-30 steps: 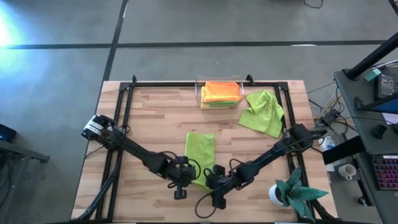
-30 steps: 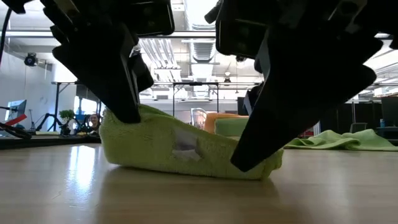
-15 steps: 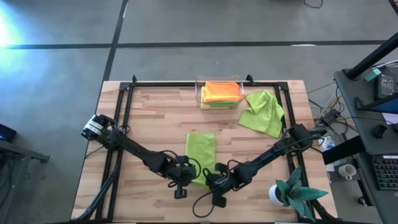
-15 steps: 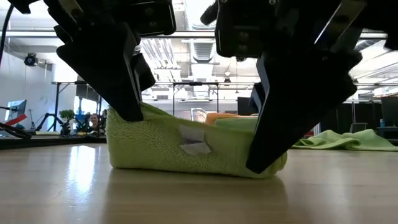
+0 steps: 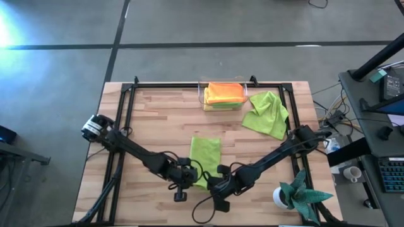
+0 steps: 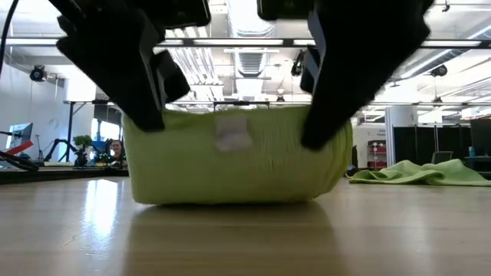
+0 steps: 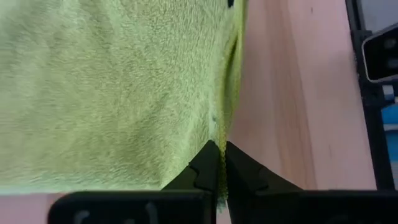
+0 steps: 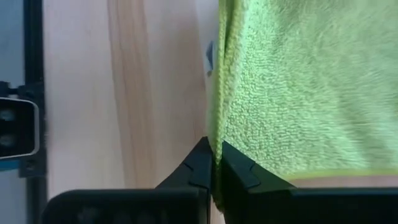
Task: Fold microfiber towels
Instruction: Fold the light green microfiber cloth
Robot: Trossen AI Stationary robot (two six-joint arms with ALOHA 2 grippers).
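Note:
A lime green microfiber towel (image 5: 205,157), folded into a strip, lies near the table's middle with its near end raised off the wood (image 6: 238,157). My left gripper (image 5: 187,176) is shut on that end's left corner, and my right gripper (image 5: 218,181) is shut on its right corner. The towel's far part rests flat on the table. A second lime green towel (image 5: 266,113) lies crumpled at the back right. Orange and yellow towels sit stacked in the clear bin (image 5: 223,94). My left gripper pinches the towel's near left corner (image 7: 217,140) between its two fingers, slanting down from the near left. That corner is lifted, and the cloth hangs to the table. My right gripper pinches the near right corner (image 8: 216,140) between its two fingers, slanting down from the near right. The near edge (image 6: 238,111) stretches level between both grippers.
The clear bin stands at the table's far edge. A teal spiky plant in a white pot (image 5: 297,192) sits at the near right corner. Black rails (image 5: 126,107) run along the table's sides. Bare wood lies left of the towel.
My right gripper has shut on the towel's near right corner and gone up with it. The towel's near edge, sagging toward the right before, now stands raised and level between both grippers; its far part has stayed on the table.

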